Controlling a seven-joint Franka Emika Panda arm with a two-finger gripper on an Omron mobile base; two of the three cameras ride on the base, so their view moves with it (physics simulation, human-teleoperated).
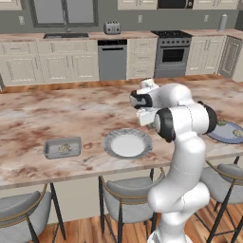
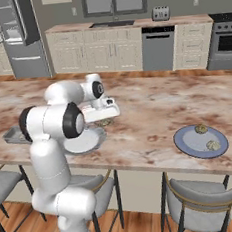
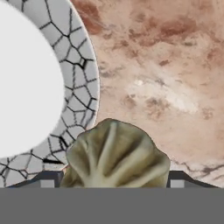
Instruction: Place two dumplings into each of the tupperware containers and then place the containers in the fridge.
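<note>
A creased tan dumpling (image 3: 116, 153) sits between the finger tips of my gripper (image 3: 113, 181), which press on both of its sides. The gripper (image 2: 104, 118) hangs low over the island counter with this dumpling (image 2: 104, 122), just beside the rim of the grey-white plate (image 3: 81, 92). I cannot tell whether the dumpling is off the counter. One tupperware container (image 1: 62, 148) lies at the left with dumpling inside; in the right base view this container (image 2: 12, 134) is partly behind my arm. The fridge (image 2: 29, 53) stands at the back left with its door open.
The grey-white plate (image 1: 127, 143) lies near the counter's front edge. A blue plate (image 2: 200, 141) to the right carries two more dumplings (image 2: 201, 128). Stools stand under the front edge. A dishwasher (image 1: 112, 59) and an oven (image 1: 173, 54) line the far wall.
</note>
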